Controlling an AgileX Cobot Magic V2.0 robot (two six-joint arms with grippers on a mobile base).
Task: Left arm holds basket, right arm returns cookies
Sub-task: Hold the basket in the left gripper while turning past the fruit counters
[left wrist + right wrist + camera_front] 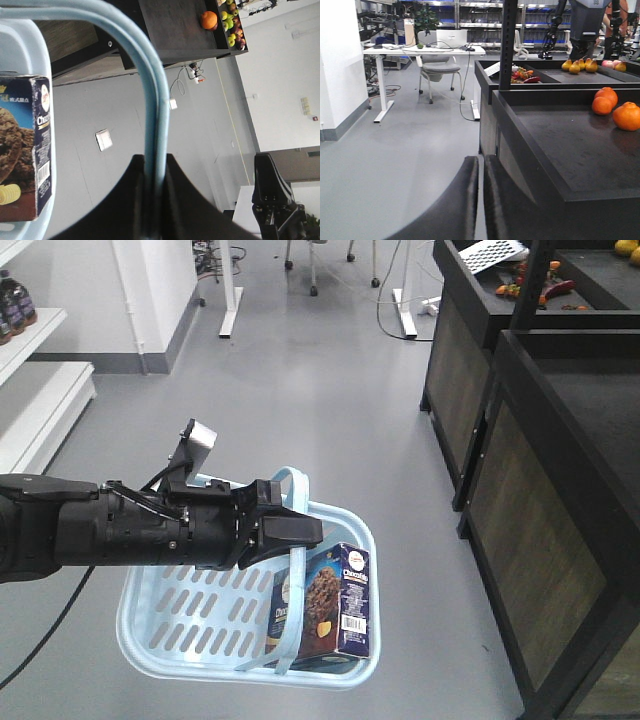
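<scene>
The light blue basket hangs above the grey floor, carried by my left arm. My left gripper is shut on the basket's loop handles. In the left wrist view the handles run straight down between the shut fingers of my left gripper. The cookies, a dark navy carton with a cookie photo, stand upright in the basket's right end, and also show as a carton at the left of the wrist view. My right gripper is shut on nothing, out over the floor beside a black stand; the front view does not show it.
Black display stands line the right side. One stand holds oranges close to my right gripper. White shelves with bottles are at the left. A desk and a chair stand further back.
</scene>
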